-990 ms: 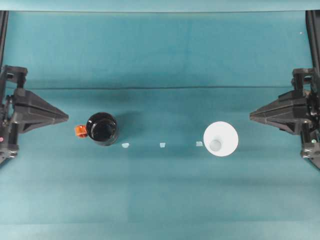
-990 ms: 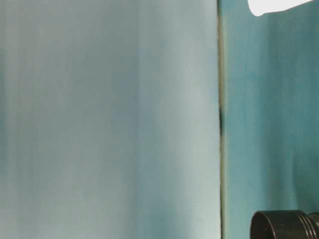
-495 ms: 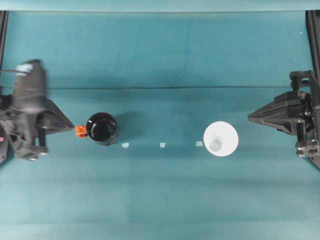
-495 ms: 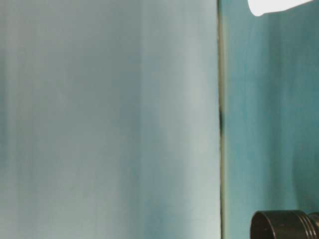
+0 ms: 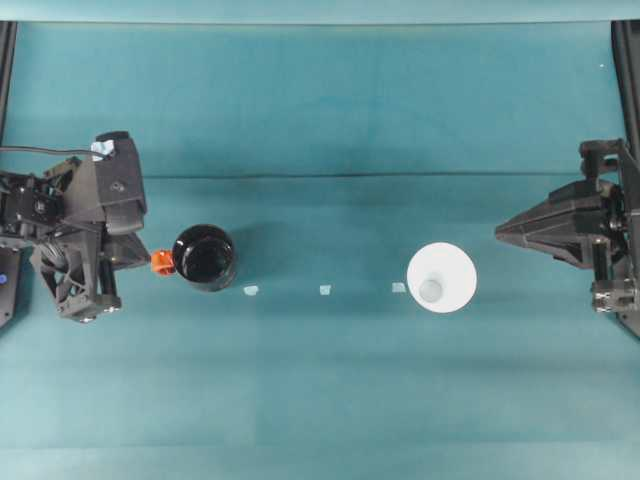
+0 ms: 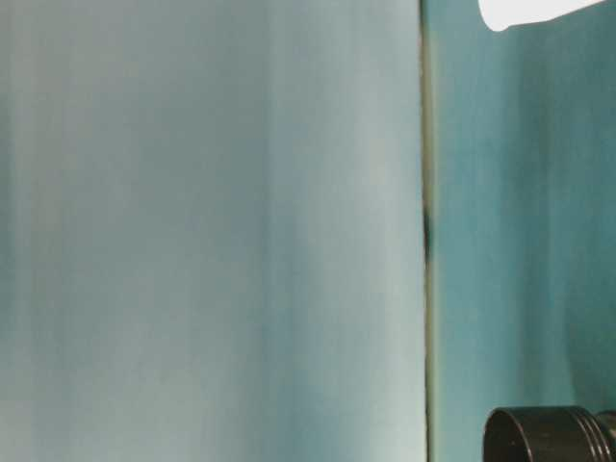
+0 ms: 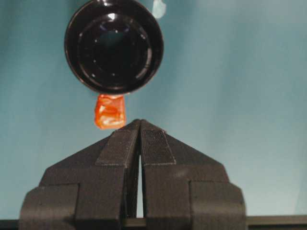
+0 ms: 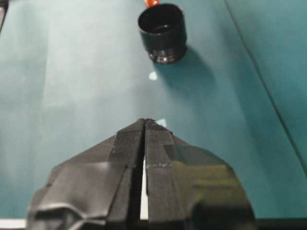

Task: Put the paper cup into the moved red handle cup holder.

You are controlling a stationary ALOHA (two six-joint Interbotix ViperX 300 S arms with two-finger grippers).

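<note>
Just left of the red handle cup holder, the left gripper points at its orange tab, jaws pressed together and empty. Right of the holder, three small pale markers lie in a row on the teal table. Further right of the holder stands the paper cup, upright. Beyond the cup, the right gripper hangs with jaws together.

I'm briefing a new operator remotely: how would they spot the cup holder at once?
On the teal table, look toward the left arm. Just beyond the shut left gripper stands the red handle cup holder, glossy black and round, unlike the white paper cup opposite.
</note>
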